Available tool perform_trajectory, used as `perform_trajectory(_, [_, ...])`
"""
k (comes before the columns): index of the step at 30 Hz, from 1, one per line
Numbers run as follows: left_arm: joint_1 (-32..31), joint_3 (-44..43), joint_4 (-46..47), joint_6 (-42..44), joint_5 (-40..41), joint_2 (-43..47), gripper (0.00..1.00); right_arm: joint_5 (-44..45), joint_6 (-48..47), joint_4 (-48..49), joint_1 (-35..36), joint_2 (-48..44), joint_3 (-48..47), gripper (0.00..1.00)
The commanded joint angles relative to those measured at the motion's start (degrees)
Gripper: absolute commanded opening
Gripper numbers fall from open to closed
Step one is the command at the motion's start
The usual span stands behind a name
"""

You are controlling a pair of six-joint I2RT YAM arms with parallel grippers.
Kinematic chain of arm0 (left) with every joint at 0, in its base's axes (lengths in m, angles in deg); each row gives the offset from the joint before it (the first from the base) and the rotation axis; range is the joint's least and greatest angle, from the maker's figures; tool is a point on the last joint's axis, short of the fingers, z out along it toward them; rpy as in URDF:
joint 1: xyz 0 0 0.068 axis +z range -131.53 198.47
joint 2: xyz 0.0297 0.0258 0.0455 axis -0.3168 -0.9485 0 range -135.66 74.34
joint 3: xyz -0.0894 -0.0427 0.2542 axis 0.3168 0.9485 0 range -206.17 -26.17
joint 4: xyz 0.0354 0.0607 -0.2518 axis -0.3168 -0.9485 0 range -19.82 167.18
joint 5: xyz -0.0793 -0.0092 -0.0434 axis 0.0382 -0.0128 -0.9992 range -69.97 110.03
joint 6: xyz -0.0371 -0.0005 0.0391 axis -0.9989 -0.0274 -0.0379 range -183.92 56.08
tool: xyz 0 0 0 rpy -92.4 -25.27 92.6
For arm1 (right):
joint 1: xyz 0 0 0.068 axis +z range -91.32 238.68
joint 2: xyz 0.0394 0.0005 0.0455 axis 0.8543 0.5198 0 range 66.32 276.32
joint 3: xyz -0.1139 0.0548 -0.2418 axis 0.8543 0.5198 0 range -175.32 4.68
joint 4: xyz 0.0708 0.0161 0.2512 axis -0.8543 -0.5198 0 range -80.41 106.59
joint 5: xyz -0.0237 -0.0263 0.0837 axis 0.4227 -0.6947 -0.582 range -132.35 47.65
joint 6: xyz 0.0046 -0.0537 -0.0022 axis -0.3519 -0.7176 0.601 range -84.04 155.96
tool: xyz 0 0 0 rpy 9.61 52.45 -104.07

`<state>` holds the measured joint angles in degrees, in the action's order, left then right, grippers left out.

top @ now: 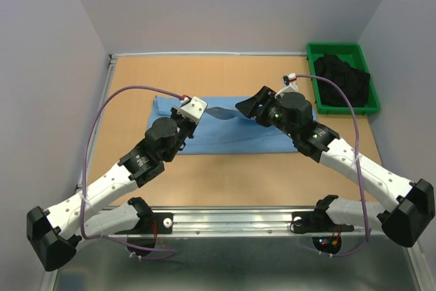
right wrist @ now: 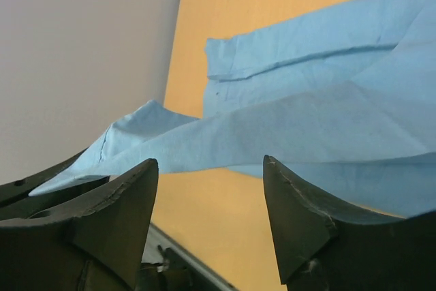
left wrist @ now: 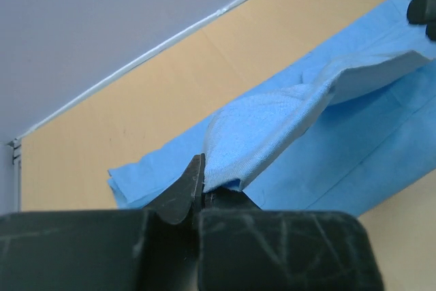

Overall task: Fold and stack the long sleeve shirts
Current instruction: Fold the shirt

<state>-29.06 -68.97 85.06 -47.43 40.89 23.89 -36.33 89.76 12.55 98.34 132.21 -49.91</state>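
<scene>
One of the long sleeve shirts (top: 231, 138), light blue, lies folded into a long band across the middle of the table. My left gripper (top: 201, 111) is shut on a fold of it (left wrist: 272, 120). The cloth is pinched between the jaws (left wrist: 202, 185) and lifted high off the layer below. The raised flap stretches right toward my right gripper (top: 246, 108). That gripper (right wrist: 208, 161) stands open at the flap (right wrist: 327, 120), with the cloth between its fingers. The dark tip of the right gripper (left wrist: 424, 8) shows at the far end of the flap.
A green bin (top: 315, 59) holding dark clothing (top: 347, 80) stands at the back right corner. The wooden table (top: 225, 73) is walled at the back and on both sides. A metal rail (top: 231, 219) runs along the near edge by the arm bases.
</scene>
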Motion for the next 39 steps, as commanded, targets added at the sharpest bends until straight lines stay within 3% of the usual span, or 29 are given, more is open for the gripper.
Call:
perform_trajectory(1, [-0.11,-1.75,-3.30,7.85,-3.19,2.82,0.00,5.31,-12.74,0.61,-0.55,-3.13,-4.29,0.69])
perform_trajectory(11, [-0.20,-1.84,-14.12,3.29,-20.50,4.40,0.00,18.93,-26.54,-1.42,-0.81,-3.05,-6.06,0.75])
perform_trajectory(16, [-0.11,-1.58,-16.66,2.41,-33.24,3.97,0.00,22.19,-29.37,-1.68,-3.09,0.29,-5.18,0.76])
perform_trajectory(23, [-0.11,-6.05,-19.82,2.67,-39.75,-1.48,0.00,15.70,-26.38,-2.38,-10.65,6.35,-3.95,0.77])
perform_trajectory(27, [-0.11,-9.39,-22.38,2.67,-48.86,-7.89,0.00,8.85,-26.12,-2.47,-16.61,13.37,-4.73,0.77])
perform_trajectory(32, [-0.28,-10.63,-21.59,0.74,-57.41,-10.01,0.00,3.74,-27.25,-2.47,-19.00,20.50,-7.02,0.75])
perform_trajectory(36, [-1.07,-13.44,-21.41,-0.93,-63.56,-12.29,0.00,0.05,-29.89,-2.47,-19.09,27.44,-9.57,0.61])
perform_trajectory(39, [-2.48,-13.97,-21.41,-1.02,-62.97,-12.65,0.00,-1.79,-31.99,-2.47,-19.09,32.71,-12.47,0.53])
